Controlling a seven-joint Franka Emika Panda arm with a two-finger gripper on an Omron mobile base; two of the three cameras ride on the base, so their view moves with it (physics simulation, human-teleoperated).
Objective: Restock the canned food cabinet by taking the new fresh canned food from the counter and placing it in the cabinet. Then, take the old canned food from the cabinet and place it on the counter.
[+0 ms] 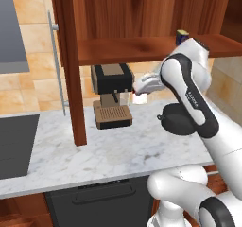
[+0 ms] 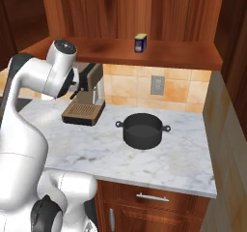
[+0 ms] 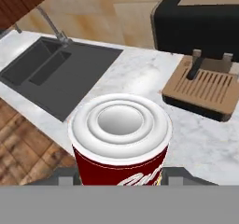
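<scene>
The tool (image 3: 119, 183) grips the red can (image 3: 120, 139), carried above the bench (image 1: 142, 148) near the coffee machine (image 1: 111, 96). Lower it upright (blue can (image 2: 140, 43) already on the cabinet shelf (image 2: 183, 54)) onto bare marble, then release.

Glossy white rounded arm (image 1: 189, 86) with black joint bands.

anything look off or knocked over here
Nothing stands out. The blue can stands upright on the cabinet shelf, the red-and-white can sits upright in the claw above the counter, and the black pot and coffee machine look undisturbed. No spills.
</scene>
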